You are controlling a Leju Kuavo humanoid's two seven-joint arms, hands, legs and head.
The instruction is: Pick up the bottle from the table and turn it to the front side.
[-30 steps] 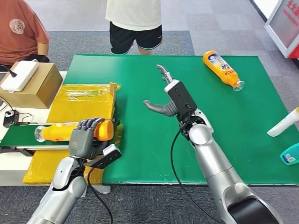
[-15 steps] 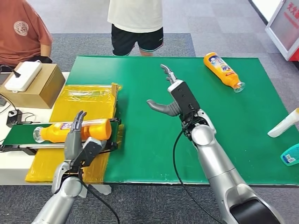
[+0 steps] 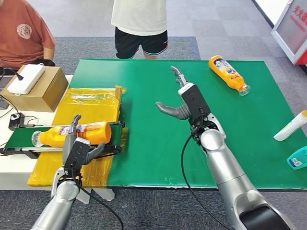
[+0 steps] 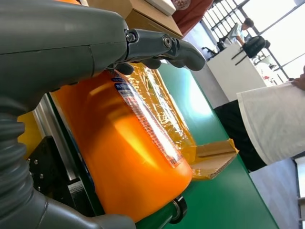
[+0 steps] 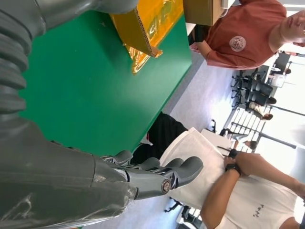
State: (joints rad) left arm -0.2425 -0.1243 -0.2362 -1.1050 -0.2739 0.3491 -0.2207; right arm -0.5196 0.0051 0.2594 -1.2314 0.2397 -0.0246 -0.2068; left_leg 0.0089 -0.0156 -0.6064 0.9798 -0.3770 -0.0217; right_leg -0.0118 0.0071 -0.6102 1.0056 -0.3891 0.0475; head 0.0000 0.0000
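An orange bottle lies on its side on a small green conveyor belt at the left, cap end pointing left. My left hand sits just in front of it, fingers spread, holding nothing. In the left wrist view the bottle fills the space between the left hand's fingers and thumb, with a gap to them. My right hand hovers open over the middle of the green mat. A second orange bottle lies at the mat's far right.
Yellow plastic-wrapped cardboard lies under and behind the conveyor. A cardboard box with a white device stands at the far left. A white bottle and a teal item lie at the right edge. Two people stand beyond the table.
My left hand has let go of the orange bottle, opened its fingers and drawn back toward me. The bottle stays on the conveyor. The right hand barely moved.
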